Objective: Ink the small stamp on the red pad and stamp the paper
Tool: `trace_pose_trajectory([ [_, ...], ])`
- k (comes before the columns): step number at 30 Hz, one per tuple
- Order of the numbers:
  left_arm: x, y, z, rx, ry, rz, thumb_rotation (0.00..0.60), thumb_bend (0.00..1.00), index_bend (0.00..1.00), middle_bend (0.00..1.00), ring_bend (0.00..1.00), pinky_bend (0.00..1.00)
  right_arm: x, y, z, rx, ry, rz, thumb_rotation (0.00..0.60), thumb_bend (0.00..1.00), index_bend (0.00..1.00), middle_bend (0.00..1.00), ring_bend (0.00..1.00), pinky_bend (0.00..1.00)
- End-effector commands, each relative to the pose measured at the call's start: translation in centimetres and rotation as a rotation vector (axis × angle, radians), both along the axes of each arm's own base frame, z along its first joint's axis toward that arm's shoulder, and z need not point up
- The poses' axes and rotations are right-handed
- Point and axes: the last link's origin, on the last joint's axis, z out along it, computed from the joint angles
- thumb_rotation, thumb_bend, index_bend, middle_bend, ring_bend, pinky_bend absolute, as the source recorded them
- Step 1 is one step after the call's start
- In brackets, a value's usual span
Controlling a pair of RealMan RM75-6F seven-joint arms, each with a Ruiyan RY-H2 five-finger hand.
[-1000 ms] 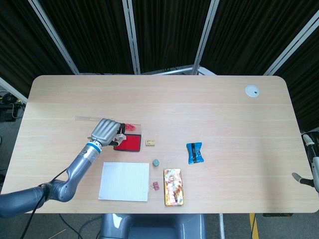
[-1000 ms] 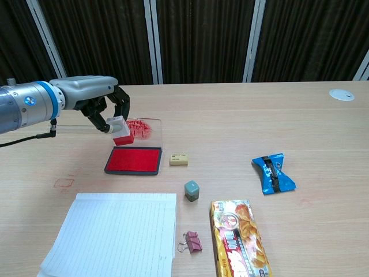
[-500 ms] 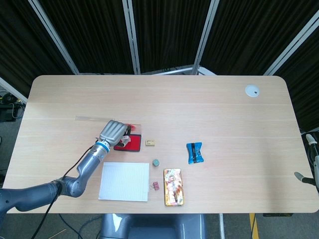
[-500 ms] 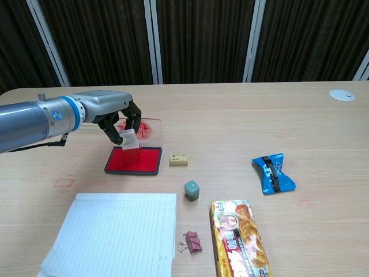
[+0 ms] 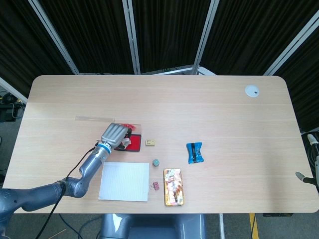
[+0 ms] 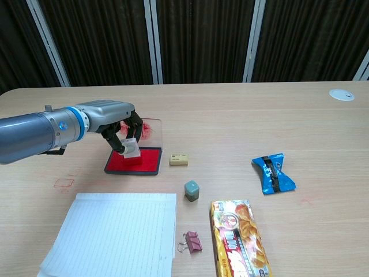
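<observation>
My left hand grips the small white stamp and holds it down on the red ink pad, near the pad's middle. The white lined paper lies flat in front of the pad, near the table's front edge. In the head view the hand partly hides the stamp. Only a small part of the right arm shows at the right edge of the head view; the right hand itself is partly in sight.
Beside the pad lie a small beige block and a grey-green stamp. A pink binder clip, an orange snack pack and a blue wrapper lie further right. A clear lid smeared with red ink sits behind the pad.
My left hand has come forward and down with the stamp, from above the pad's back edge onto the red pad surface.
</observation>
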Motion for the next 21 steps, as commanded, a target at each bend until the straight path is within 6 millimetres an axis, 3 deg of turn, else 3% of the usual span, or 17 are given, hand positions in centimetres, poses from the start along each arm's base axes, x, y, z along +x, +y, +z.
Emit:
trace_pose_trajectory([
  [1,-0.1,0.0,-0.2,0.000,0.008,-0.003,0.600,0.41,0.56,0.55,0.86,0.92,-0.1,0.0,0.0,0.001,0.001,-0.002,0.600,0.00,0.00,0.00,0.00,0.00],
  [21,-1.1,0.1,-0.8,-0.005,0.025,0.011,0.600,0.40,0.57,0.55,0.86,0.92,-0.4,-0.2,0.0,0.001,-0.003,-0.012,0.600,0.00,0.00,0.00,0.00,0.00],
])
